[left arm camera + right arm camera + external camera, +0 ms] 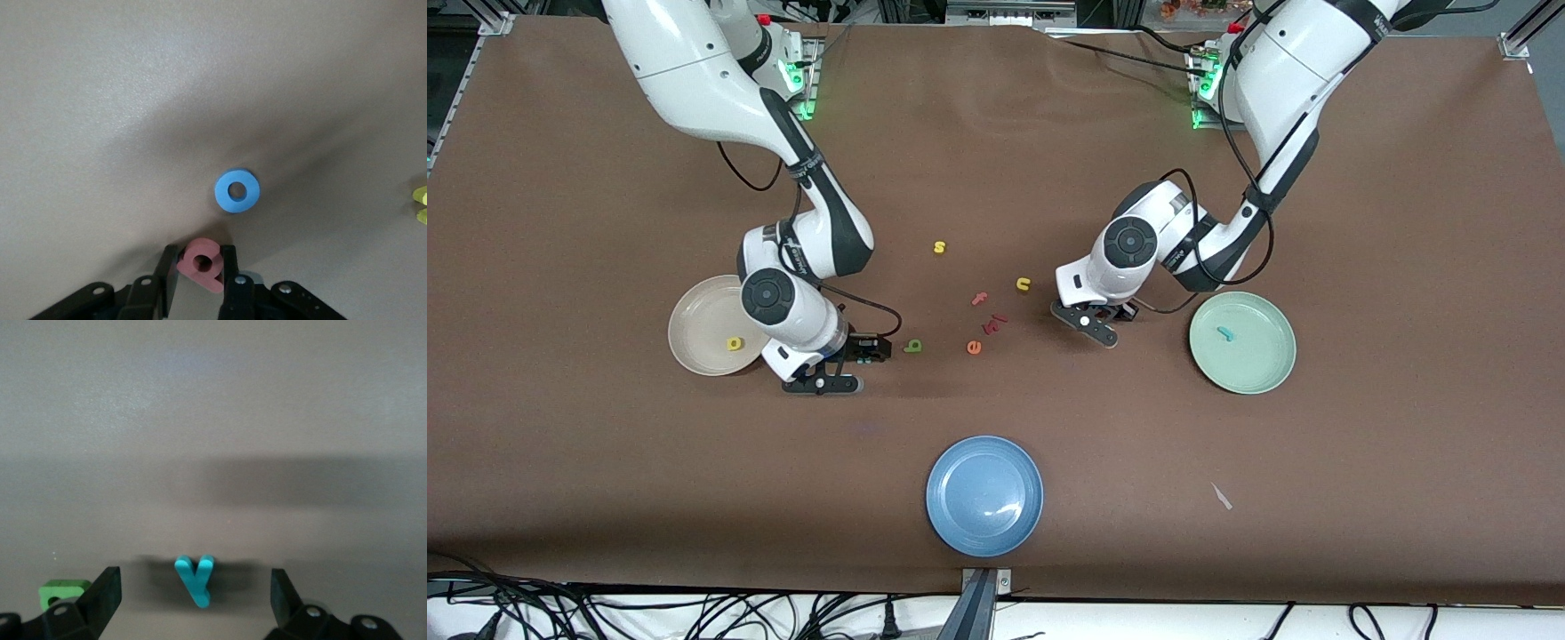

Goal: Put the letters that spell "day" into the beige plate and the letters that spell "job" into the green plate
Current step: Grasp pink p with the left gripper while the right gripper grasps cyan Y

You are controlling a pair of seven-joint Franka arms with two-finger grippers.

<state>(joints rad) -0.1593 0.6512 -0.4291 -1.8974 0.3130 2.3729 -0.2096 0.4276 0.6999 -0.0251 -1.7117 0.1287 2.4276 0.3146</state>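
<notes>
My left gripper (199, 257) is down at the table beside the green plate (1267, 373) and shut on the salmon "b" (211, 277), a finger pressed against each side. The blue "o" (237, 191) lies just past it on the cloth. A teal "j" (1225, 334) lies in the green plate. My right gripper (195, 579) stands open low beside the beige plate (698, 320), and the teal "y" (197, 583) lies loose between its fingers. The olive-green "b" (912, 346) sits close by on the table. The yellow "a" (735, 343) lies in the beige plate.
Loose letters lie mid-table between the arms: a yellow "s" (939, 247), a yellow "u" (1023, 284), a pink "f" (980, 299), dark red pieces (994, 322), an orange "e" (974, 348). A blue plate (983, 496) sits nearest the front camera. A pale scrap (1221, 496) lies nearby.
</notes>
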